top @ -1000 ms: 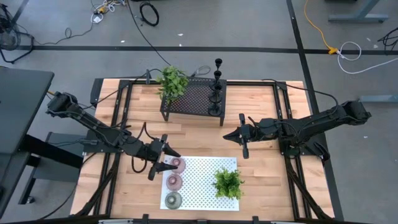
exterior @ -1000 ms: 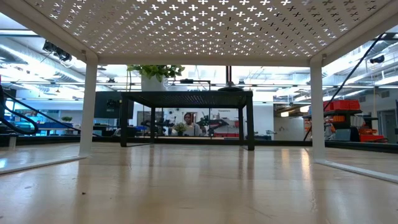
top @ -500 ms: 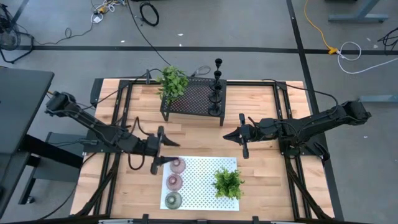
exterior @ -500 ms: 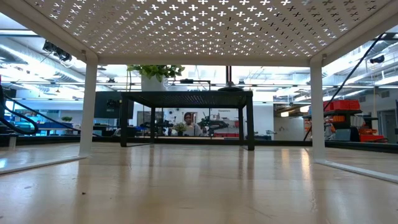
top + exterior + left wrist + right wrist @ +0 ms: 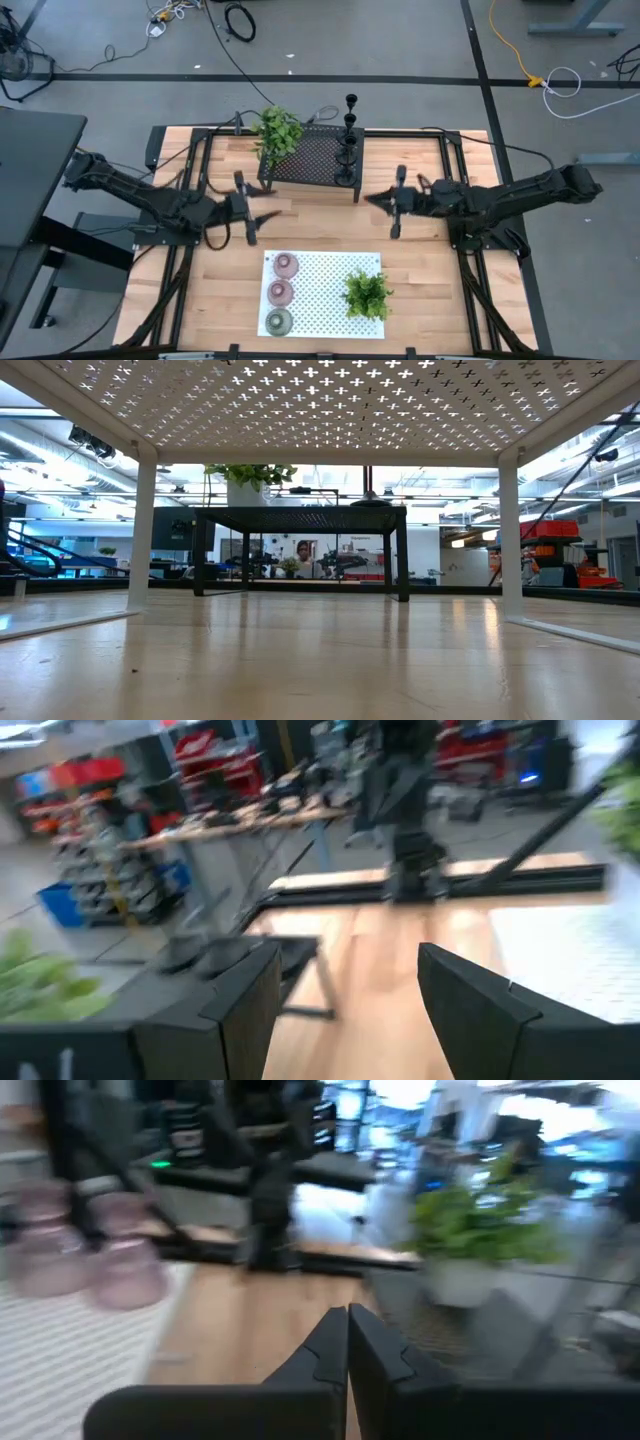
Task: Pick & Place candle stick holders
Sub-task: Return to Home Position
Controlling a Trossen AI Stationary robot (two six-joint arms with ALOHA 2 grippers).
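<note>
Retreat is under way: the left gripper (image 5: 258,210), held just beside the rear pink glass holder (image 5: 287,264) a second ago, is now drawn back over the bare surface (image 5: 420,290), clear of the white shelf (image 5: 325,270). Its fingers (image 5: 240,1010) are spread wide and nothing is held between them. The right gripper (image 5: 375,200) has also been pulled back slightly, near the black mesh rack (image 5: 310,155), and it is pressed closed and empty. Three squat holders are lined up along the shelf's left edge: the second pink holder (image 5: 281,291) in the middle, then the olive-green holder (image 5: 279,321). Slim black holders (image 5: 347,150) are stood on the rack. Placement is judged finished, and only parking of the arms is left.
</note>
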